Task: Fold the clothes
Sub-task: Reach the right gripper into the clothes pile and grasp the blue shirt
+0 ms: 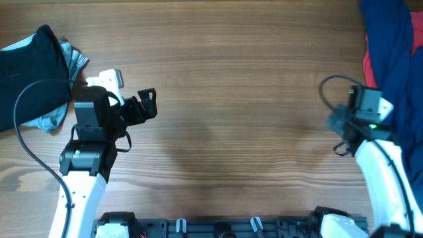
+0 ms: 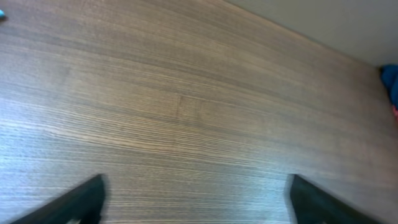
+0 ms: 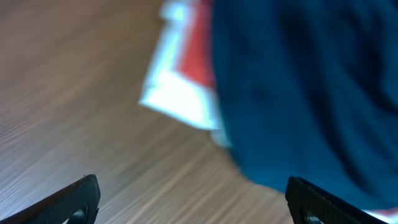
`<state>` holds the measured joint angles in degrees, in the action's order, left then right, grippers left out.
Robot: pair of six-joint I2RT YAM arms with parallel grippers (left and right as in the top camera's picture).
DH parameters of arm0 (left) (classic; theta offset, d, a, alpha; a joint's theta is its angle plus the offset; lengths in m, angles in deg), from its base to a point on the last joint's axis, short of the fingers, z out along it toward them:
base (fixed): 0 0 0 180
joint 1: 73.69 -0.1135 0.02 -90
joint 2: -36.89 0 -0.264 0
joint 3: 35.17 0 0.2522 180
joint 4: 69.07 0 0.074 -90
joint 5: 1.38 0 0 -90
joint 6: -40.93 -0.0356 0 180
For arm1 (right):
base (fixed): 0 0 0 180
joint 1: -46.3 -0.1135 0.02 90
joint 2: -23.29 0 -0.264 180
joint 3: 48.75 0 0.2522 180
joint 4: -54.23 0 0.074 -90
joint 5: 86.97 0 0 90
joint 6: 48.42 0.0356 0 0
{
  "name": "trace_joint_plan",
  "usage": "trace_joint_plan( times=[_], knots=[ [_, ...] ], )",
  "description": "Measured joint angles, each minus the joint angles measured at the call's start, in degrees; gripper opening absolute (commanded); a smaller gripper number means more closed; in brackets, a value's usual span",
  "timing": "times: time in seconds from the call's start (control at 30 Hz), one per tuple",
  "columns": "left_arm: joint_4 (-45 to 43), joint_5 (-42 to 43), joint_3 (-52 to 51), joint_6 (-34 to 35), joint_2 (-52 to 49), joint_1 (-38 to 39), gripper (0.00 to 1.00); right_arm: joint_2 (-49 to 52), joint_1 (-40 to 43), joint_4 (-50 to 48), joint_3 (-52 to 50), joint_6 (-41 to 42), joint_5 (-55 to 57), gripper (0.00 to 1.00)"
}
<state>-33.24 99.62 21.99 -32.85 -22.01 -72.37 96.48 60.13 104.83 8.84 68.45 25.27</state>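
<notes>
The clothes lie in two heaps. A dark blue shirt (image 1: 396, 39) over a red one (image 1: 369, 69) fills the table's right edge. A black garment (image 1: 30, 73) and a grey one (image 1: 74, 59) lie at the far left. My left gripper (image 1: 147, 106) hovers right of the black heap, open over bare wood (image 2: 196, 205). My right gripper (image 1: 338, 125) is just left of the blue shirt and stands open (image 3: 193, 202) with nothing between its fingers. In the right wrist view the blue shirt (image 3: 311, 87) and a red and white piece (image 3: 193, 68) lie ahead, blurred.
The wooden table (image 1: 231, 99) stretches between the two heaps. The arms' bases and a black rail (image 1: 218, 228) run along the front edge. A black cable (image 1: 26, 106) loops beside the left arm over the black garment.
</notes>
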Motion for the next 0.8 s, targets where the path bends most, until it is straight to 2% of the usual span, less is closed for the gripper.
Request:
trace_joint_plan(
  times=[0.07,0.13,0.23,0.4,0.5,0.63,0.7,0.77,0.8],
  knots=[
    [-0.04,-0.09,0.00,0.44,0.00,0.00,0.83,4.52,5.79,-0.50,0.00,1.01,1.22,0.90],
    [-0.17,-0.09,0.00,0.44,0.00,0.00,0.83,8.37,8.66,-1.57,0.00,1.64,1.81,0.80],
    [-0.20,-0.09,0.00,0.44,0.00,0.00,0.83,14.03,11.28,-5.35,-0.07,2.03,2.25,0.79],
    [-0.22,-0.09,0.02,0.44,-0.04,0.00,0.84,16.13,11.47,-14.69,-0.07,0.94,0.02,0.75],
    [-0.22,-0.11,0.02,0.44,-0.04,0.00,0.84,16.15,11.47,-16.61,-0.07,0.44,-1.79,0.67],
    [-0.22,-0.11,0.02,0.44,-0.04,0.00,0.84,18.34,11.47,-17.07,-0.07,0.26,-2.56,0.62],
    [-0.22,-0.11,0.02,0.44,-0.04,0.00,0.84,20.55,11.47,-16.94,-0.17,0.09,-2.73,0.53],
    [-0.22,-0.11,0.02,0.44,-0.04,0.00,0.84,21.00,11.47,-16.98,-0.22,0.09,-2.75,0.36],
    [-0.22,-0.11,0.02,0.44,-0.04,0.00,0.84,21.00,11.47,-17.03,-0.22,-0.02,-2.75,0.35]
  ],
)
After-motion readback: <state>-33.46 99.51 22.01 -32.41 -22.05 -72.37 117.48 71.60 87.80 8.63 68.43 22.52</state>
